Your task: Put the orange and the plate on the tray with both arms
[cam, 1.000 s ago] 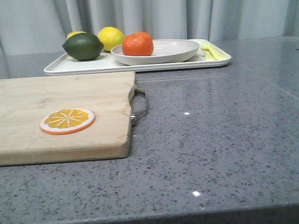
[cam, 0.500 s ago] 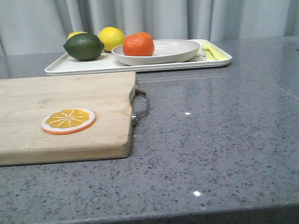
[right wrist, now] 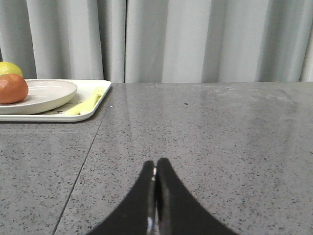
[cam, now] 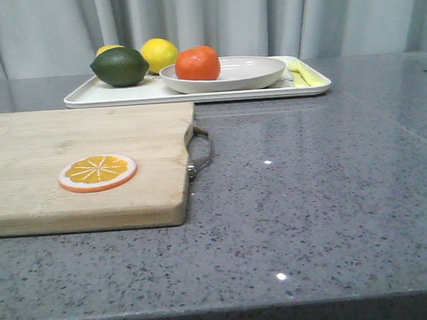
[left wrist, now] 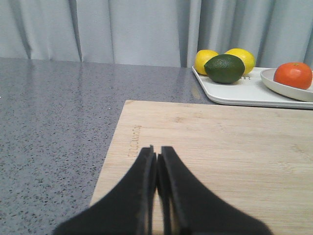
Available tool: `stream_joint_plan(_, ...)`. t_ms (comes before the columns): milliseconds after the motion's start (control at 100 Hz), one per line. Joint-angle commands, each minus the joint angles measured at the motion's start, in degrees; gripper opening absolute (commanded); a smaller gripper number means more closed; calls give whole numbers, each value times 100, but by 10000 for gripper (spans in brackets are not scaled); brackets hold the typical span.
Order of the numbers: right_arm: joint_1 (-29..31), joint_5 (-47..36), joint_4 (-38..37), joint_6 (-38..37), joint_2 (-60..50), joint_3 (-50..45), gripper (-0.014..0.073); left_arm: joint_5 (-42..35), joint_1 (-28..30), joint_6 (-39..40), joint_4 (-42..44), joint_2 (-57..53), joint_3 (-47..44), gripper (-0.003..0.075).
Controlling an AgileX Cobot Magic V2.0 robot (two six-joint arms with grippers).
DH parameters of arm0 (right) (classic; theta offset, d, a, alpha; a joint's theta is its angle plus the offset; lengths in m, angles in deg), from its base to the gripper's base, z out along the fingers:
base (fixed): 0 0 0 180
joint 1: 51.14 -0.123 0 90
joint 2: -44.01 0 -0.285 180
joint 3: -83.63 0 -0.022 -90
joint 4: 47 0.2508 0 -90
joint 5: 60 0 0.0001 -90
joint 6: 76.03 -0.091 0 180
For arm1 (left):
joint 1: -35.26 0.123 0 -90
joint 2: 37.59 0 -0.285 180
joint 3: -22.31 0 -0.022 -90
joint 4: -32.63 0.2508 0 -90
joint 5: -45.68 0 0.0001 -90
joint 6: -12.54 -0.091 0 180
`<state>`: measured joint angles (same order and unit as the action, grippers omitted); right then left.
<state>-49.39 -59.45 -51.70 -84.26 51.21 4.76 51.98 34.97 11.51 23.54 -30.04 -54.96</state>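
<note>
Grey speckled stone countertop, grey curtain behind. At the far side sits the flat rectangular white tray with low rim. On it, the wide shallow round beige plate, and the round orange-red orange rests inside the plate at its left part. Also on the tray: dark green lime, yellow lemon behind it, pale yellow strips at the right end. Nearer, a light wooden cutting board with metal handle, flat orange slice disc lying on it.

Left gripper clenched, empty, hovering over the board. Right gripper clenched, empty, over bare counter well apart from the tray. Neither arm shows in the front view.

Judgement: task looks done, both items on the tray. Risks are small: the orange could roll off the shallow plate if the tray gets bumped; a low arm sweep could knock the board or slice.

Orientation: tray's long axis runs left-right across the front view. Plate sits flat, opening up, no long axis. Orange roughly upright; stem spot not visible.
</note>
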Motion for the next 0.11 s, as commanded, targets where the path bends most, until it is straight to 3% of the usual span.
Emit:
stream_joint_plan(0,26,-435,-42,-4,-116,-3,-68,-425,18,0,-2,-174,-123,-19)
stream_joint_plan(100,26,-435,-42,-4,-116,-3,-68,-425,18,0,-2,-174,-123,-19)
